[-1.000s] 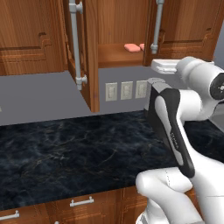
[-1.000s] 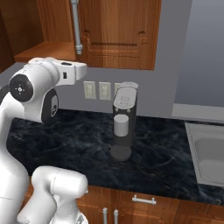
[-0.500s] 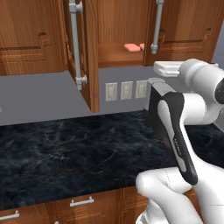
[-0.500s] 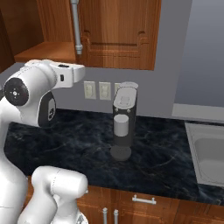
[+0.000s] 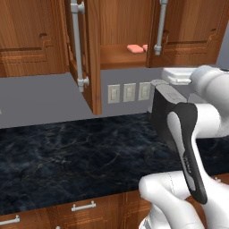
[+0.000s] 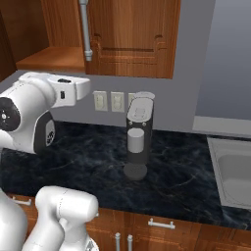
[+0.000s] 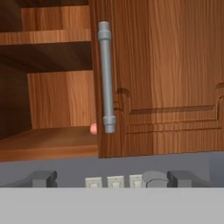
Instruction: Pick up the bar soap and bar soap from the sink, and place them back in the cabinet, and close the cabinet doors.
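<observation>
Left base view: both soaps [image 5: 134,48] sit side by side on the cabinet [image 5: 120,58] shelf, left door [image 5: 87,53] swung wide open, right door [image 5: 188,31] nearly shut. Right base view: sink [image 6: 235,171] at far right, coffee machine [image 6: 138,135] on the counter [image 6: 88,157]. Hand view: fingers [image 7: 43,178] spread wide apart, gripper [image 7: 111,179] holding nothing, door handle [image 7: 106,76] straight above the gap between them, one soap [image 7: 93,128] peeking out just left of the handle's bottom
</observation>
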